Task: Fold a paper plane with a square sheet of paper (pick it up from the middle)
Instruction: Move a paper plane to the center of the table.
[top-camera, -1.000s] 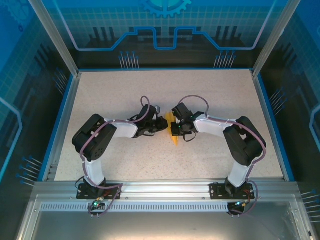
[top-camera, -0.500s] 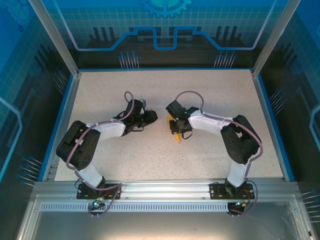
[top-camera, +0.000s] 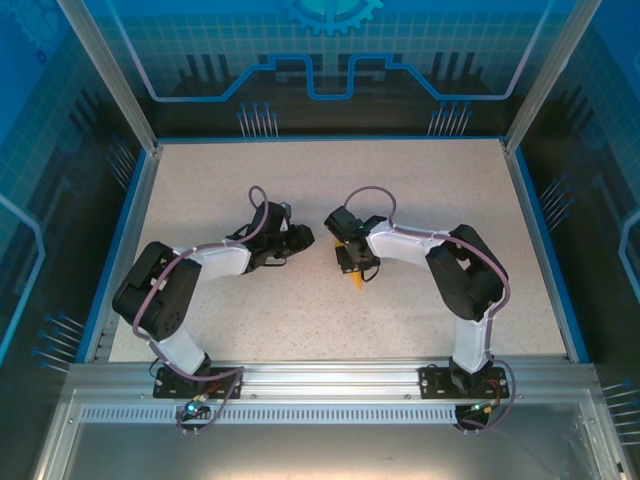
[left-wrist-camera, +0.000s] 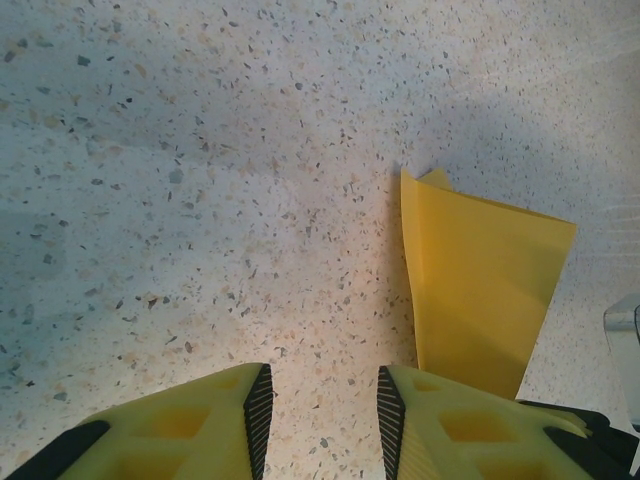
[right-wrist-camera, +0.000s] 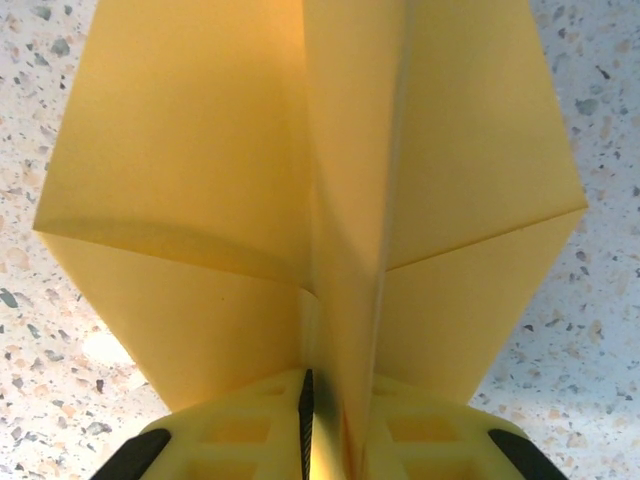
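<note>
The paper plane (right-wrist-camera: 200, 200) lies on the table (top-camera: 450, 200) just right of the middle of the top view, under the right gripper (right-wrist-camera: 335, 400); in the right wrist view its upright centre fold runs straight up the frame from between the jaws, with a wing spread flat on either side; the jaws stand almost together around that fold, which looks like a light pinch on it, though how firm I cannot tell. The long axis runs up and down the top frame, the narrow end showing below the gripper toward the lower edge. The left gripper (left-wrist-camera: 322, 400) is partly open with nothing between its fingers; it hovers over bare table. In the left wrist view the paper sits to the right of and beyond the fingers, apart from them; so the right arm is on the paper, and the left would have to reach toward frame right to meet a wing.
</note>
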